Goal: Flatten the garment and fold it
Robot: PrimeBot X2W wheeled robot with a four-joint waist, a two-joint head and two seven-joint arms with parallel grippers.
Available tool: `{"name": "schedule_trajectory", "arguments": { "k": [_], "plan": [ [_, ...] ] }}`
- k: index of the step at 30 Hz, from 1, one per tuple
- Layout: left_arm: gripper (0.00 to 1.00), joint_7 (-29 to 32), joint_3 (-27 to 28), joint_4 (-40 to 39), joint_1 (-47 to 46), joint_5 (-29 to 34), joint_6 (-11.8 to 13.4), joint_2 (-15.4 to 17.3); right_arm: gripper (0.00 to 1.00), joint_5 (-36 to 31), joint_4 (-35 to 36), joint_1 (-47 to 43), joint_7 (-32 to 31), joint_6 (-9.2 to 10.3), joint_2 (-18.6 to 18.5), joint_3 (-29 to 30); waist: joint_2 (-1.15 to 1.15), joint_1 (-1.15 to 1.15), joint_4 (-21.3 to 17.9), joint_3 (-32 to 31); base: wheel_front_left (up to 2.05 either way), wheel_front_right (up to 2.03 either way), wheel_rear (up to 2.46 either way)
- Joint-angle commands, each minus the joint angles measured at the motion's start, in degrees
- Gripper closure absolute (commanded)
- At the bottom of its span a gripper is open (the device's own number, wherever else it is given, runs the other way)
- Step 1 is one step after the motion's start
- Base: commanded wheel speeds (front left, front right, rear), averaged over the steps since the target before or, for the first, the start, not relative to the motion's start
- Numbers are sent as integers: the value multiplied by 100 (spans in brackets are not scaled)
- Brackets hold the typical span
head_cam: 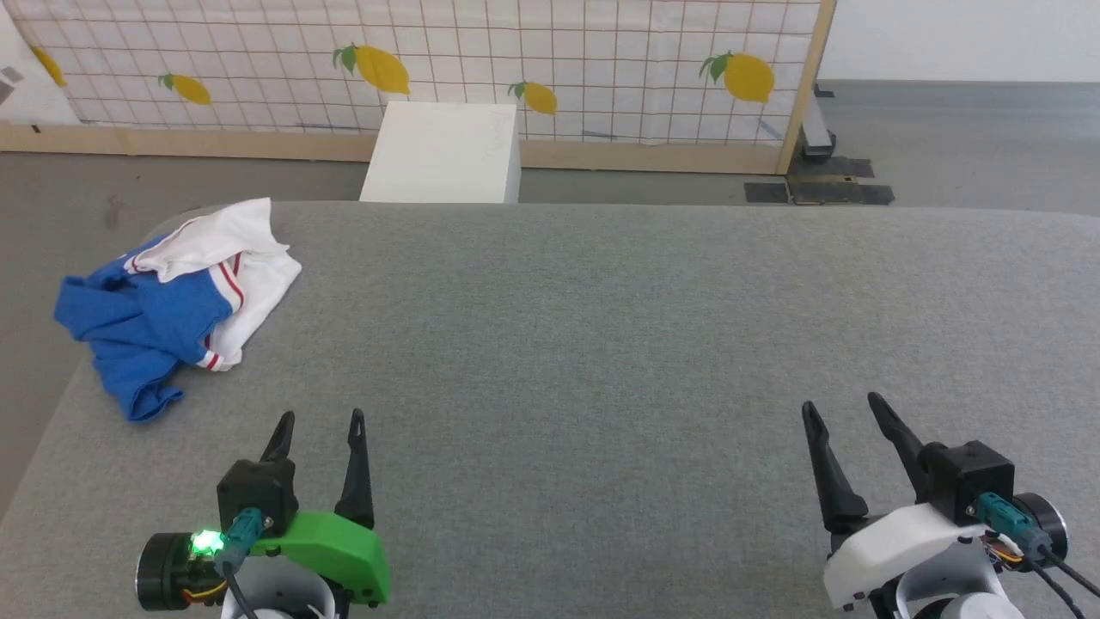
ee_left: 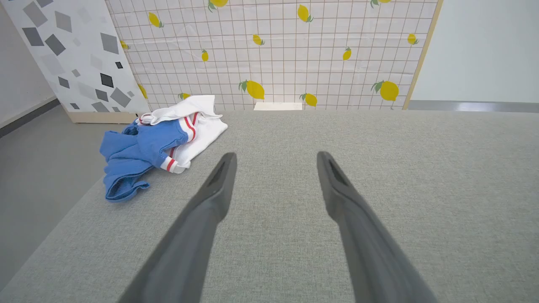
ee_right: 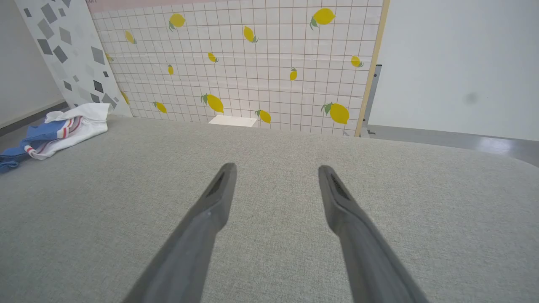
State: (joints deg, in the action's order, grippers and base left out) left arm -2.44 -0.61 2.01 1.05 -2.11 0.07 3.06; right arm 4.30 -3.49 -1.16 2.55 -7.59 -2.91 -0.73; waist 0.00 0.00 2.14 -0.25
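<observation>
Lying crumpled, the garment [head_cam: 163, 305] sits ahead-left of the left pincer [head_cam: 322, 415], far from the right pincer [head_cam: 840, 401], both spread wide.

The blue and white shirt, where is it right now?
In the head view the garment lies crumpled at the far left corner of the grey table, ahead of the open left gripper and not touching it.

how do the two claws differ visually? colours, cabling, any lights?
Both have two long dark tapered fingers on a black block, with a teal cable plug. Left claw: green shell and a glowing green light on its round black module. Right claw: white shell, with a black cable and orange wires.
</observation>
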Motion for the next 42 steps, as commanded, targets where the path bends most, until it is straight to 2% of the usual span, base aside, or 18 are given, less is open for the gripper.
{"name": "schedule_trajectory", "arguments": {
  "k": [1, 14, 42],
  "plan": [
    [0, -66, 22, 44, 35, -67, 20, -4, 0, 87, -62, -44, 61, 2, 1, -32, 0, 0, 64, -8, 0, 0, 0],
    [0, -217, 53, 157, 67, -150, 22, -5, 0, 331, -244, -34, 211, 3, 1, -162, 0, 0, 471, -6, 0, 0, 0],
    [0, -548, 159, 345, 138, -281, 56, -5, 0, 854, -768, -32, 541, 5, 2, -456, 0, 0, 1610, -68, 0, 0, 0]
  ]
}}
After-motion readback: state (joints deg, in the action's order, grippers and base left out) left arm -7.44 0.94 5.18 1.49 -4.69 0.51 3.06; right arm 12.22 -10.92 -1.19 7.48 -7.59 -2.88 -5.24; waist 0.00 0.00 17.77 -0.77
